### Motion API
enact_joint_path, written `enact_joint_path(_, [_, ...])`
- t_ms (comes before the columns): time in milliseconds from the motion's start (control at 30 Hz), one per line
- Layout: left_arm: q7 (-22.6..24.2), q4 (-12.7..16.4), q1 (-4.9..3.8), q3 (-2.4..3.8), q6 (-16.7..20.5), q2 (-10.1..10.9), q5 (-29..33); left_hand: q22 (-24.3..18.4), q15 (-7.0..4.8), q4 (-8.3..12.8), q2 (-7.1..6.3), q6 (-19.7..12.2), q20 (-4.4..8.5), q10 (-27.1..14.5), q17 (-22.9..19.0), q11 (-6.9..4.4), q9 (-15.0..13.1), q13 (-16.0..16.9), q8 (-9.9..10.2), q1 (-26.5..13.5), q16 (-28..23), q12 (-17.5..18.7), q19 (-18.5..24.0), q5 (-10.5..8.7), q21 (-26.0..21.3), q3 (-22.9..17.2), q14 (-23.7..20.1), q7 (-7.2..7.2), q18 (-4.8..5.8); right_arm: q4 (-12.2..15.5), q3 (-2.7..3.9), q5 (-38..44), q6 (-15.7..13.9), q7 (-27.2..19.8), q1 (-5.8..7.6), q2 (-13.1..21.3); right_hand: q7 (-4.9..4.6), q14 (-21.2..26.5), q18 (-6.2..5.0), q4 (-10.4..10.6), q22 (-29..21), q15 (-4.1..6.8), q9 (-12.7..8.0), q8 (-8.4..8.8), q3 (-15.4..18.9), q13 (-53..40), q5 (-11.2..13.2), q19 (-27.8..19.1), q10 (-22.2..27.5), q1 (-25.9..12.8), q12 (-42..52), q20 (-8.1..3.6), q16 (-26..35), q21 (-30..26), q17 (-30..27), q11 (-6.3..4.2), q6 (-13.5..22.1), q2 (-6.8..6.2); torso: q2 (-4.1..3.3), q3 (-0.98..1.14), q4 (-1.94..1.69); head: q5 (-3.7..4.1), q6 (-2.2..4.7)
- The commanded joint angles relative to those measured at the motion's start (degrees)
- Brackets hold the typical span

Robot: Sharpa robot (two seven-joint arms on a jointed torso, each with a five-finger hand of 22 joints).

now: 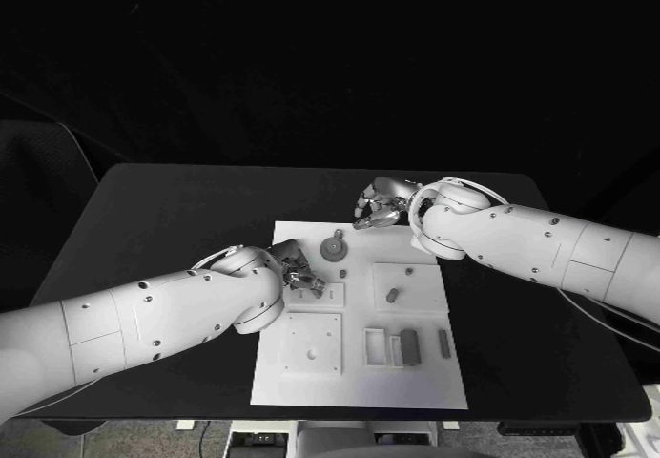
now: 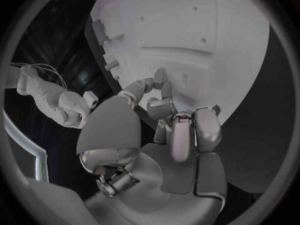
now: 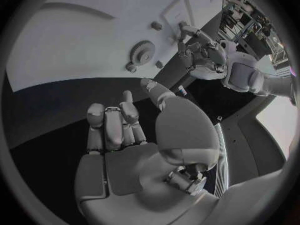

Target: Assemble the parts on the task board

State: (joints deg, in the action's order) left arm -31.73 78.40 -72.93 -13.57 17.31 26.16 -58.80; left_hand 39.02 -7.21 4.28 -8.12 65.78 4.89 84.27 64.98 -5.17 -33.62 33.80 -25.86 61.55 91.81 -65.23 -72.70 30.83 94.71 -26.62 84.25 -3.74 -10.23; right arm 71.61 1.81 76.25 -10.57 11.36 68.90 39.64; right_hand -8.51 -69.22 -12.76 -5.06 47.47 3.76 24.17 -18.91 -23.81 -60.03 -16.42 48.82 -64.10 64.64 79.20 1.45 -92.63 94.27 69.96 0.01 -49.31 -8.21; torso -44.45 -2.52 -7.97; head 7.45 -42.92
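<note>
The white task board (image 1: 360,382) lies in the middle of the black table. A grey gear (image 1: 333,250) sits near its far edge, with a small peg (image 1: 339,234) just beyond it. My left hand (image 1: 298,268) hovers over the board's left edge with its fingers (image 2: 164,92) bunched together above the board (image 2: 206,45). I cannot make out whether they pinch a part. My right hand (image 1: 381,203) is above the table just past the board's far edge, its fingers (image 3: 112,122) apart from the thumb and the palm bare. The gear (image 3: 142,51) lies ahead of that palm.
A small grey part (image 1: 392,295) and a peg (image 1: 408,270) rest on the right raised plate. Near the front, a white frame (image 1: 374,345), a grey block (image 1: 408,344) and a thin grey bar (image 1: 444,343) stand side by side. Black table (image 1: 165,219) surrounds the board.
</note>
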Motion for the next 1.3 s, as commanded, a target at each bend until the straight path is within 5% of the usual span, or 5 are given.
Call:
enact_joint_path(33, [0.67,0.19,0.10,-0.03,-1.66,-0.28,1.21,0.09,-0.35,2.11,-0.36,15.82,0.04,5.84,-0.12,-0.32,-5.71,-0.08,-3.39,-1.23,-0.26,0.08,-0.24,-0.64,8.01,-1.03,6.52,2.01,-4.77,0.05,0.02,0.31,0.67,-0.07,-0.02,0.02,-0.86,0.13,-0.86,0.07,-0.08,0.30,-0.06,-0.08,-0.14,0.07,-0.23,-0.21,-0.22,-0.67,0.19,0.00,-0.16,0.29,-0.02,-0.08,-0.39,0.04,-0.01,0.00,0.01,0.03,0.03])
enact_joint_path(233, [0.73,0.14,0.10,-0.03,-2.05,-0.37,1.39,0.23,-0.36,2.03,-0.63,15.52,0.04,5.66,-0.21,-0.28,-5.77,-0.17,-3.44,-2.73,-0.37,0.15,-0.10,-1.59,7.92,0.54,6.42,1.94,-4.77,0.08,0.02,0.31,0.70,-0.06,-0.03,0.01,-0.86,0.23,-0.86,0.08,-0.08,0.30,-0.06,-0.08,-0.15,0.07,-0.23,-0.21,-0.22,-0.68,0.19,0.00,-0.13,0.29,-0.12,-0.08,-0.39,0.04,-0.01,0.00,0.00,0.07,0.02])
enact_joint_path(333, [0.73,0.12,0.10,-0.03,-2.11,-0.37,1.44,0.39,-0.39,2.19,-0.69,15.36,0.11,5.60,-0.29,-0.32,-5.89,-0.27,-3.60,-3.73,-0.45,0.15,0.07,-4.30,7.80,2.24,6.36,1.99,-4.77,0.07,0.02,0.31,0.70,-0.06,-0.03,0.01,-0.86,0.18,-0.86,0.08,-0.08,0.30,-0.06,-0.08,-0.15,0.08,-0.23,-0.21,-0.22,-0.69,0.19,0.00,-0.15,0.29,-0.07,-0.08,-0.40,0.04,-0.01,0.00,0.00,0.07,0.02])
enact_joint_path(1300, [0.79,-0.21,0.13,-0.03,-5.17,-1.14,0.03,0.49,-0.44,3.13,-0.74,13.32,0.38,4.41,-0.51,-0.16,-5.60,-0.66,-2.79,-0.18,-0.96,0.75,0.74,-5.39,7.34,2.01,5.64,1.54,-4.77,0.06,0.01,0.31,0.69,-0.10,-0.03,-0.03,-0.87,0.05,-0.86,0.11,-0.09,0.30,-0.06,-0.09,-0.19,0.09,-0.23,-0.20,-0.22,-0.76,0.20,0.00,-0.21,0.30,0.04,-0.08,-0.41,0.08,-0.01,0.02,0.04,0.24,-0.12])
